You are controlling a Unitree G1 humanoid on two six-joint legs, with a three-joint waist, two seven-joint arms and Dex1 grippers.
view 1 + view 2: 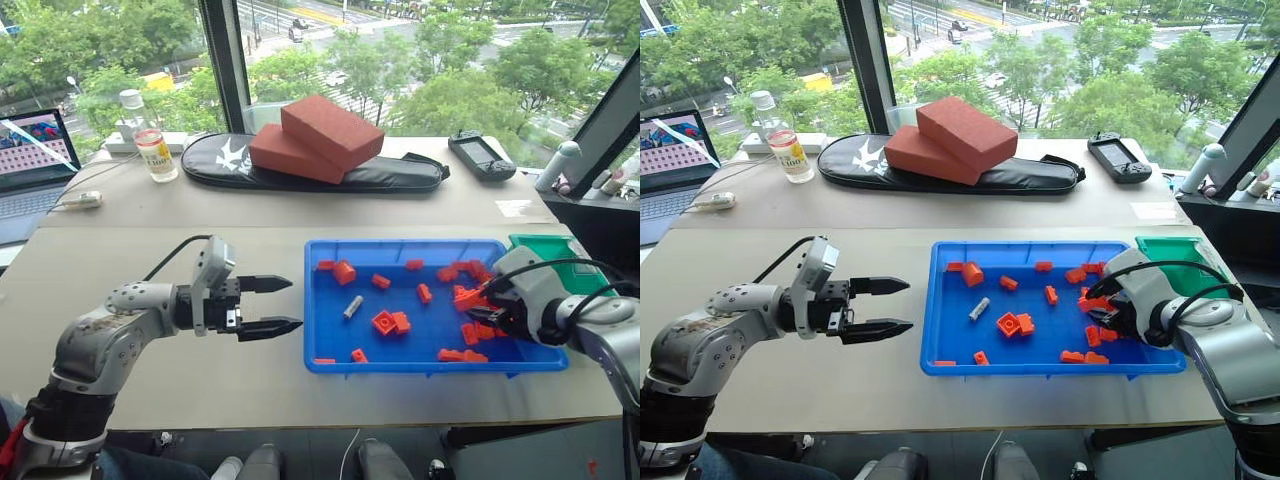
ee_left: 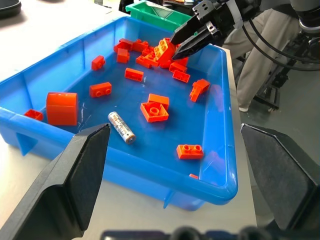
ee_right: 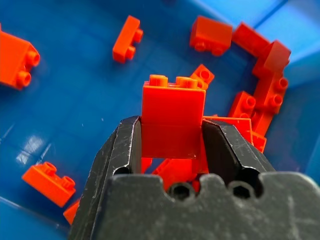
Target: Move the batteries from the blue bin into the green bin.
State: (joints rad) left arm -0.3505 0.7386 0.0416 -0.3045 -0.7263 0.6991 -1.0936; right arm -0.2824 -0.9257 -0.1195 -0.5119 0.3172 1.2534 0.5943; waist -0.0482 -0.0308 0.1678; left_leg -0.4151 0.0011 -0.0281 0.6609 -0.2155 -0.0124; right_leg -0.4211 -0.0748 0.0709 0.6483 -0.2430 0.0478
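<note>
Faintly, bottle [image 1: 154, 145] label lettering, unreadable

Bottle label: the clear bottle [image 1: 779, 138] at the table's far left corner carries a white and orange label with red print, too small to read.
Black bag: the long black bag [image 1: 310, 165] under the red blocks bears a white emblem, no letters legible.
Battery: the battery [image 2: 121, 127] in the blue bin [image 2: 225, 125] has printing on its wrap, unreadable.
</note>
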